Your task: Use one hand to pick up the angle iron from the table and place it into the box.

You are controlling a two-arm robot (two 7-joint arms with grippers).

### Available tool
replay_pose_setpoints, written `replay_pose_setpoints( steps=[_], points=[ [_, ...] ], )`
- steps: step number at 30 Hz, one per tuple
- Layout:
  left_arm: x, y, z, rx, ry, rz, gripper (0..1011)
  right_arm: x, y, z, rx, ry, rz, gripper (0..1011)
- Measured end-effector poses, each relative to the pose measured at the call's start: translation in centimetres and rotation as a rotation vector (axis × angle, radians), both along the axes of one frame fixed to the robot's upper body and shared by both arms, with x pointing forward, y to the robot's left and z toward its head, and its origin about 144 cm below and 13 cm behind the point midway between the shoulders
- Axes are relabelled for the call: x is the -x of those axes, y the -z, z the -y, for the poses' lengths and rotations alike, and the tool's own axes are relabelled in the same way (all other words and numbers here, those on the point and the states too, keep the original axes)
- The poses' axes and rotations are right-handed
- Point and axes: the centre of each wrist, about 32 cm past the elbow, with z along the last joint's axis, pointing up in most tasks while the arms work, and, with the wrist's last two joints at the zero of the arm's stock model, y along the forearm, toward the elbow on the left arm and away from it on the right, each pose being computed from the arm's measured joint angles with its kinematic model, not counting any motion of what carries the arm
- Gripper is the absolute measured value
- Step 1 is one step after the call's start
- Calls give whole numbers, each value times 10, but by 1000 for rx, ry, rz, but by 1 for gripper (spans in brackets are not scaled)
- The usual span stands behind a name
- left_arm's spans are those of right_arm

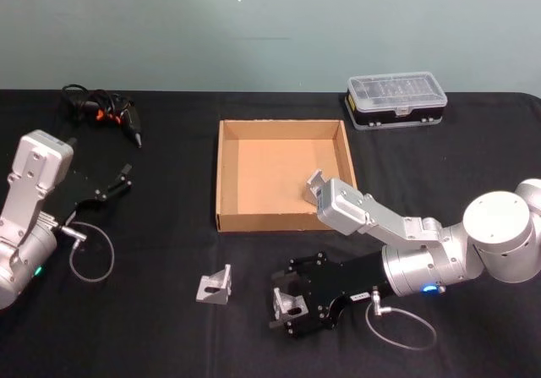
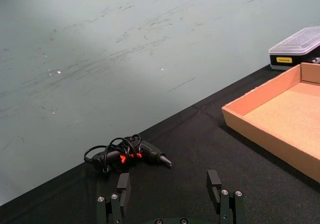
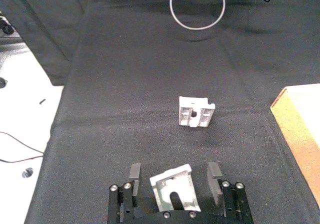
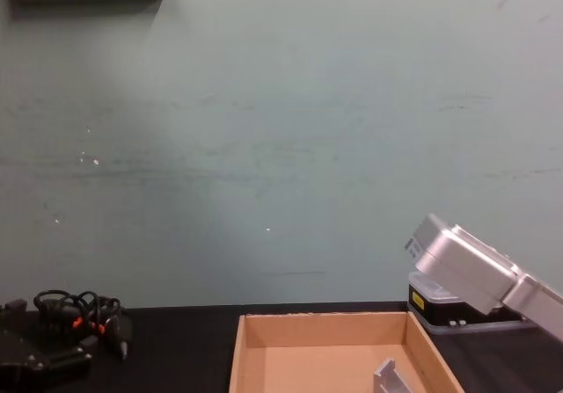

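Just off the box's near wall, on the robot's side and toward its right half, the angle iron (image 1: 290, 304) lay on the table (image 1: 152, 251). Its slotted face was turned up, and it sat slightly skewed to the line of the jaws. It lay right between the jaws of the right gripper (image 3: 173, 174). The fingers (image 3: 134, 174) stood apart on either side of it, with table showing in each gap, so nothing was clamped yet. By my reading, the coming move turned on closing squarely across the iron's width. The skew could have let it twist as the pads met it.

A second angle iron (image 1: 215, 285) stood near the box's near left corner, beyond the fingertips. The box (image 1: 221, 175) lay open, a short lift away from the right arm. Well off the box's left wall, the left gripper (image 2: 168, 184) rested idle with its jaws apart, much farther from the iron.
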Motion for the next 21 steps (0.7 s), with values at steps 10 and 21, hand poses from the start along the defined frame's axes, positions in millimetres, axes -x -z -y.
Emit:
replay_pose_setpoints(
  steps=[10,21],
  points=[
    [0,0,0,0,0,0,1000,1,2,0,-5,6,-1,565],
    [0,0,0,0,0,0,1000,4,3,2,-11,16,1,449]
  ],
)
